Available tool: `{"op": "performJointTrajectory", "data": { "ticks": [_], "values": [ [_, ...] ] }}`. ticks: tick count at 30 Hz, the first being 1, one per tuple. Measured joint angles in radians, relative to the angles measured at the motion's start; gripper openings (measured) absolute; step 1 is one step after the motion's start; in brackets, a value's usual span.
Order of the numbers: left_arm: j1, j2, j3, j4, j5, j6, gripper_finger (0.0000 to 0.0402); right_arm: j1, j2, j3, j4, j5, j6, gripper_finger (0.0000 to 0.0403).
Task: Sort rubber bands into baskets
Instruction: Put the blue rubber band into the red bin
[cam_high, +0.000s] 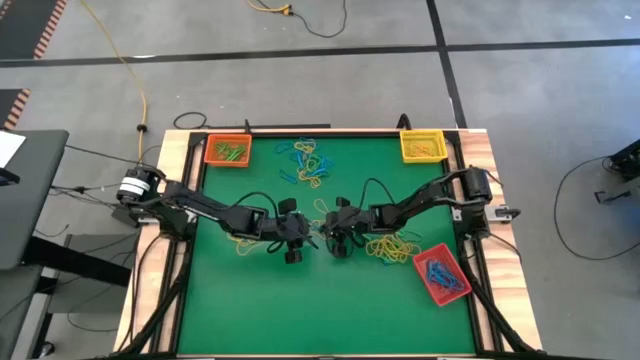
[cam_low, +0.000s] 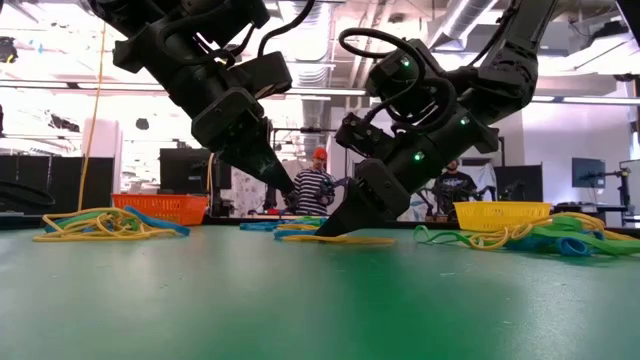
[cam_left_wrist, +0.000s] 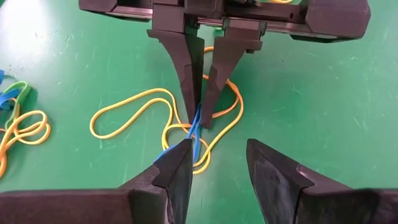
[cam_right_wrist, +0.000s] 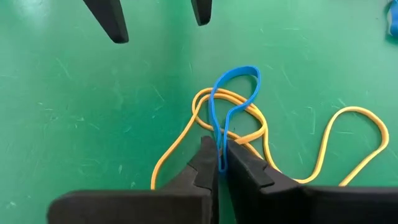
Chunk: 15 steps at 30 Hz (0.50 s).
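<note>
The right hand (cam_right_wrist: 221, 163) pinched a blue band (cam_right_wrist: 231, 109) tangled with yellow bands (cam_right_wrist: 261, 140) on the worktop (cam_right_wrist: 74, 112); the left hand (cam_left_wrist: 217, 163) hovered spread just opposite. Next: lift it free, then carry to a basket, likely the red (cam_high: 441, 275) one

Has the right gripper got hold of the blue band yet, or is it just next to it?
Touching. The right wrist view shows the right gripper pinched on the blue rubber band, which runs up from between its closed fingertips.
</note>
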Motion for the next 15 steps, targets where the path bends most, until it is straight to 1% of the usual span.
{"op": "performJointTrajectory", "data": {
  "ticks": [5, 10, 15],
  "values": [
    [0.0, 0.0, 0.0, -0.005, 0.0, 0.001, 0.0141, 0.009, -0.047, 0.0, -0.026, 0.025, -0.015, 0.0025],
    [0.0, 0.0, 0.0, -0.006, 0.001, 0.011, 0.0141, 0.037, -0.137, 0.0, -0.083, 0.075, -0.045, 0.0024],
    [0.0, 0.0, 0.0, -0.007, 0.001, 0.018, 0.0141, 0.077, -0.24, 0.0, -0.232, 0.128, -0.034, 0.0024]
  ]
}}
